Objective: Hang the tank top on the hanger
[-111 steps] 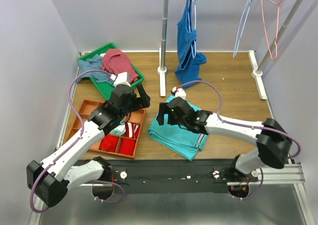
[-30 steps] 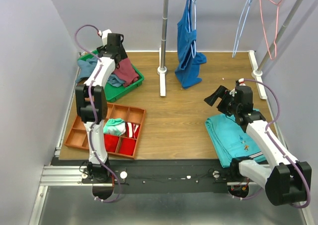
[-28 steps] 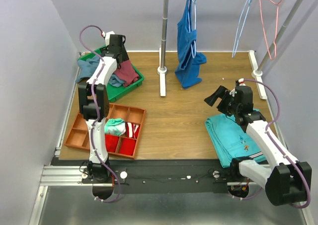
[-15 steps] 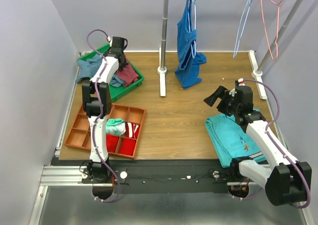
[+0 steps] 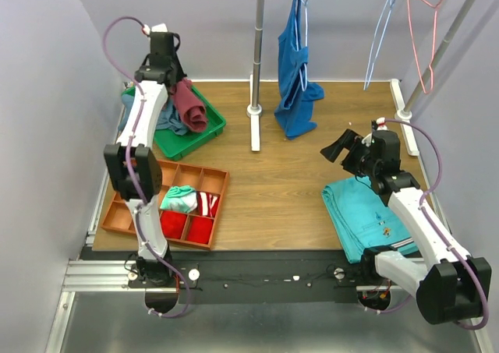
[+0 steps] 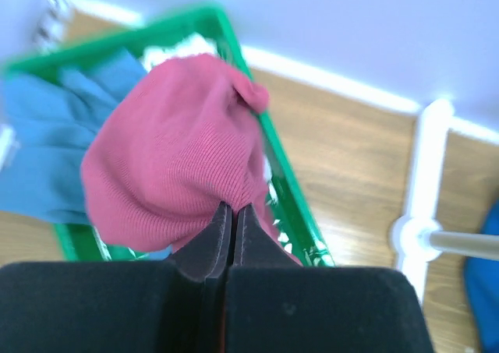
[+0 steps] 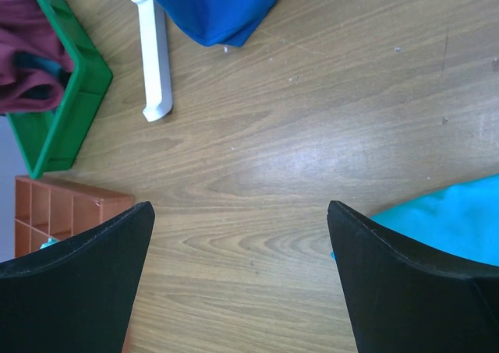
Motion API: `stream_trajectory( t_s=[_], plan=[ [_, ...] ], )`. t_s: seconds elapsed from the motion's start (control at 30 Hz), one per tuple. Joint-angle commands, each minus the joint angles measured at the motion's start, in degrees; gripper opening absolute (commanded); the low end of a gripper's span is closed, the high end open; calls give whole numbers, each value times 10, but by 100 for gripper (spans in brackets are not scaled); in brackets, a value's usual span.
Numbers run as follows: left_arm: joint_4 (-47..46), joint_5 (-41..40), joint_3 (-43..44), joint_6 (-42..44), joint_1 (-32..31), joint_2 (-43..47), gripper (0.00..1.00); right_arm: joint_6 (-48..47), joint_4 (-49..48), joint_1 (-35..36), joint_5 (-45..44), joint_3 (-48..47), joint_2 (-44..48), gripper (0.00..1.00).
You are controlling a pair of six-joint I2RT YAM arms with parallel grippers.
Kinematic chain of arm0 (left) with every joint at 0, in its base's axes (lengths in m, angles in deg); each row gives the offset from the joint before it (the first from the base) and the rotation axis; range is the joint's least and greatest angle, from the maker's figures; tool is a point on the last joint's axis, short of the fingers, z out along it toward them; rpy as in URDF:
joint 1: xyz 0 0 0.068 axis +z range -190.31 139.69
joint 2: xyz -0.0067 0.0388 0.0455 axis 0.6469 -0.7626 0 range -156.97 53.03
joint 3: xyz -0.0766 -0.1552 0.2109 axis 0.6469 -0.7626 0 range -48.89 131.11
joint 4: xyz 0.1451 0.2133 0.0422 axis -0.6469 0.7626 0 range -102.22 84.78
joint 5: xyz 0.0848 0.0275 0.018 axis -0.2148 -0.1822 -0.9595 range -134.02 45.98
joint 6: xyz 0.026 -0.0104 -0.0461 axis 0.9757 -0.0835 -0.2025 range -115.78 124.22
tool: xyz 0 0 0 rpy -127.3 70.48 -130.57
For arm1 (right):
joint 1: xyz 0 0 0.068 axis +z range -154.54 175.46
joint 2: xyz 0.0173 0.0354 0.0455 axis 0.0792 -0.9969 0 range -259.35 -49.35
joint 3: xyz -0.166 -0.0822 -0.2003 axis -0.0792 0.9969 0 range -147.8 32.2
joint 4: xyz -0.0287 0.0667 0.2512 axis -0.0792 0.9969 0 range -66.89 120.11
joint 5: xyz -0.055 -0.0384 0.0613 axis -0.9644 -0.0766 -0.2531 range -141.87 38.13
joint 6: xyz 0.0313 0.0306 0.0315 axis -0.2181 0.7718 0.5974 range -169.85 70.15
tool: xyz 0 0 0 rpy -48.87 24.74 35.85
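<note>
The maroon tank top (image 5: 188, 104) hangs bunched from my left gripper (image 5: 173, 80), lifted over the far end of the green tray (image 5: 204, 132). In the left wrist view the jaws are pressed together on a pinch of the tank top (image 6: 168, 166), my left gripper (image 6: 232, 207) well above the tray rim (image 6: 282, 183). The pale blue-white hanger (image 5: 382, 33) hangs at the back right, far from both arms. My right gripper (image 5: 343, 157) hovers wide open over bare wood; in its wrist view the right gripper (image 7: 239, 206) holds nothing.
A royal-blue top (image 5: 296, 72) hangs on the middle rack to the right of a grey post (image 5: 256, 65). A salmon-pink hanger (image 5: 426, 41) hangs far right. Turquoise trousers (image 5: 362, 213) lie under the right arm. An orange organizer (image 5: 132, 205) sits front left. Grey-blue cloth (image 6: 47, 150) stays in the tray.
My left gripper has shut on the tank top and lifted it up and back, partly out of the tray. The right arm has moved to the right.
</note>
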State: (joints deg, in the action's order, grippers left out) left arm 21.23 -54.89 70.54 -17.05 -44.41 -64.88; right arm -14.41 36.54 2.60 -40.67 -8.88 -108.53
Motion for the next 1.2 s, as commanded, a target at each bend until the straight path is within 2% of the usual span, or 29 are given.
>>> stream_trajectory(
  t_s=[0.0,0.23,0.3,0.43,0.5,0.73,0.8,0.9,1.0,1.17],
  plan=[
    [-61,21,-5,27,5,105,0,-10,12,2,6,-30,2,100],
    [-73,34,19,55,5,174,0,-9,4,2,16,-42,-16,100],
    [-80,23,17,63,5,176,11,-8,-2,2,23,-43,-22,100],
    [-75,19,-5,59,7,160,12,-6,-2,2,24,-37,-30,100],
    [-88,26,-27,54,8,157,20,-6,-2,2,26,-35,-30,100],
    [-99,40,-68,36,13,109,21,-10,5,2,28,-32,-31,100],
    [-99,50,-71,33,15,102,27,-10,5,2,29,-30,-30,100],
    [-102,54,-82,25,18,95,27,-8,3,2,29,-26,-30,100],
    [-96,38,-93,15,21,92,39,-7,0,2,34,-21,-30,100],
    [-59,5,-106,-18,31,65,42,-5,-9,2,42,-12,-32,100]
  ],
)
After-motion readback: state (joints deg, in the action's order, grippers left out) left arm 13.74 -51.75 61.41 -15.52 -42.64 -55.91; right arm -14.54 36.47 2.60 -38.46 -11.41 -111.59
